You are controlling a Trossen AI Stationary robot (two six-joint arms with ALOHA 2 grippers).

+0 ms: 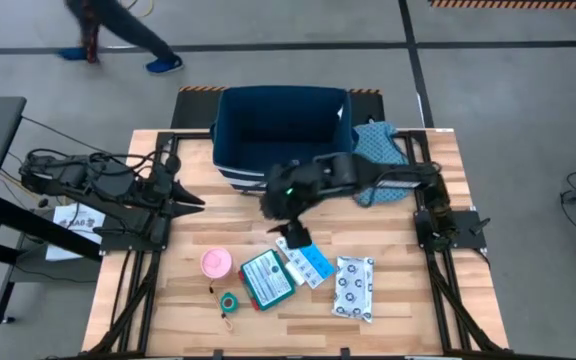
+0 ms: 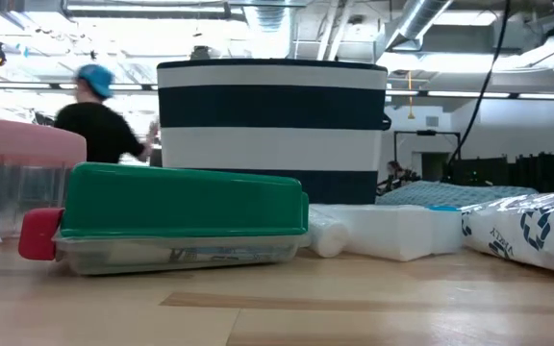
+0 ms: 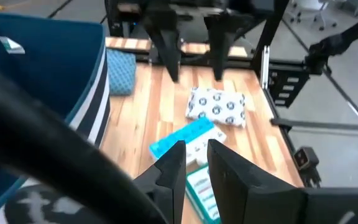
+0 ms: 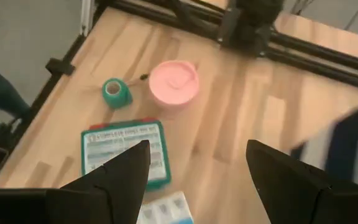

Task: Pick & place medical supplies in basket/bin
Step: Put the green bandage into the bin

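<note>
Right gripper (image 1: 296, 238): we see it reaching out over the middle of the table, hanging high above the blue-and-white pill organizer, its fingers (image 4: 114, 177) spread wide apart and holding nothing.
Left gripper (image 1: 190, 202): moving at the left edge of the table, well away from the supplies; its fingers (image 3: 173, 165) stand a little apart, empty.
Bin (image 1: 230, 160): at the far side of the table, just behind the right arm; it looks empty inside.
Supplies: all near the front edge, namely the pink-lidded tub (image 1: 215, 263), the small green tape roll (image 1: 229, 300), the teal box (image 1: 266, 279), the pill organizer touching it, and the white ring-patterned pouch (image 1: 354, 287).
Cloth (image 1: 380, 145): teal dotted, beside the bin on the right.
Risk, crowding: we judge that the pill organizer lies against the box, so a finger coming down between them may shove the box or grab both.
Risk, pill organizer: lying flat, it could slip from the fingers.
Risk, carry: we think a low lift might catch the bin's soft wall.
</note>
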